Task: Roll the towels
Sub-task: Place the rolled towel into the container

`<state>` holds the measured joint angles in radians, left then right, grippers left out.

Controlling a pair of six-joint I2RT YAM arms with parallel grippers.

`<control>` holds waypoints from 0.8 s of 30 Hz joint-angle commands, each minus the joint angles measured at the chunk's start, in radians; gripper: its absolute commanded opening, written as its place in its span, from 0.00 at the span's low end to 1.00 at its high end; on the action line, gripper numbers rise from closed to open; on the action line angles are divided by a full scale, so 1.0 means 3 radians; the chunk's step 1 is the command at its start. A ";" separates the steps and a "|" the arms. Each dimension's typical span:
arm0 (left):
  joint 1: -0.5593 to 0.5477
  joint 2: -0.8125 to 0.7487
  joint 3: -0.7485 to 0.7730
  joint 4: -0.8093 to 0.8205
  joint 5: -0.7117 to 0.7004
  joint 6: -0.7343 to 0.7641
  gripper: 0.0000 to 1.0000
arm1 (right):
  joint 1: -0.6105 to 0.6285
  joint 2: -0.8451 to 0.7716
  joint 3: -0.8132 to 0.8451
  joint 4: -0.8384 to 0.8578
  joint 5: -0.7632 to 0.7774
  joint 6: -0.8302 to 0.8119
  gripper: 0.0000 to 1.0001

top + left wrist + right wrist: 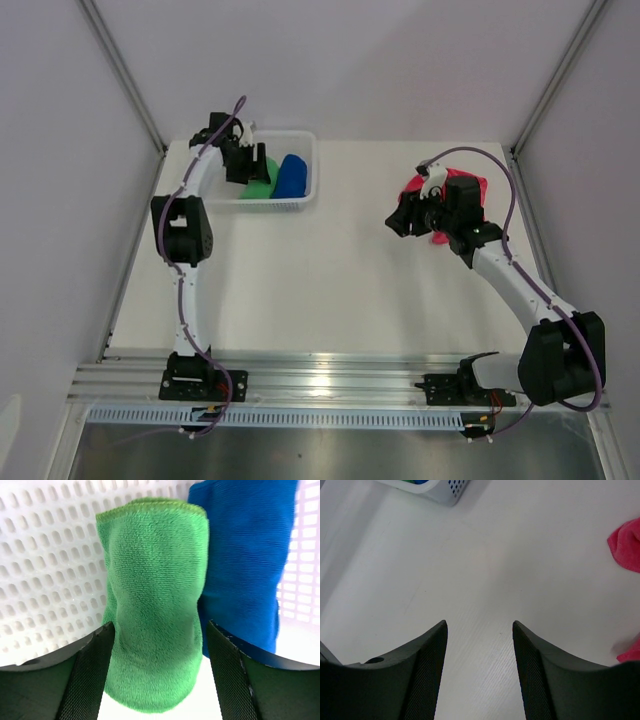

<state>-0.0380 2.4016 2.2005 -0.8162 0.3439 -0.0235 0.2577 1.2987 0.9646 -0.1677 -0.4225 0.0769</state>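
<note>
left arm [188,175]: white link shells, black joint housings | right arm [520,290]: same white-and-black build | purple cables [183,300]: run up each arm from the mounting rail [320,372] | bases [200,381]: black blocks on the rail | fingers [87,680]: black, tapered, mesh-textured inner faces

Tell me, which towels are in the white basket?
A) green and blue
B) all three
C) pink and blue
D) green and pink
A: the green towel and the blue towel sit side by side in the white basket, while the pink-red towel lies out on the table.
</note>
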 commanded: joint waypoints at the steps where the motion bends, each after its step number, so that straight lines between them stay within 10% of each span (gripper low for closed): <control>1: 0.0034 -0.0305 -0.0003 0.0067 0.0040 0.0068 0.76 | -0.0015 -0.0126 -0.0009 0.0017 0.0038 -0.0026 0.58; 16: 0.0096 -0.0295 -0.0309 -0.0403 0.0290 0.0068 0.71 | -0.0020 -0.0213 -0.0081 -0.0009 0.0053 -0.0041 0.58; 24: 0.0096 -0.0177 -0.0187 -0.0429 0.0546 -0.0029 0.40 | -0.0041 -0.0192 -0.0060 -0.0004 0.0063 -0.0036 0.58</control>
<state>-0.0143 2.3455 2.1124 -0.9207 0.4438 -0.0196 0.2508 1.2655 0.9409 -0.1761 -0.4183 0.0750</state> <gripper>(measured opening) 0.416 0.580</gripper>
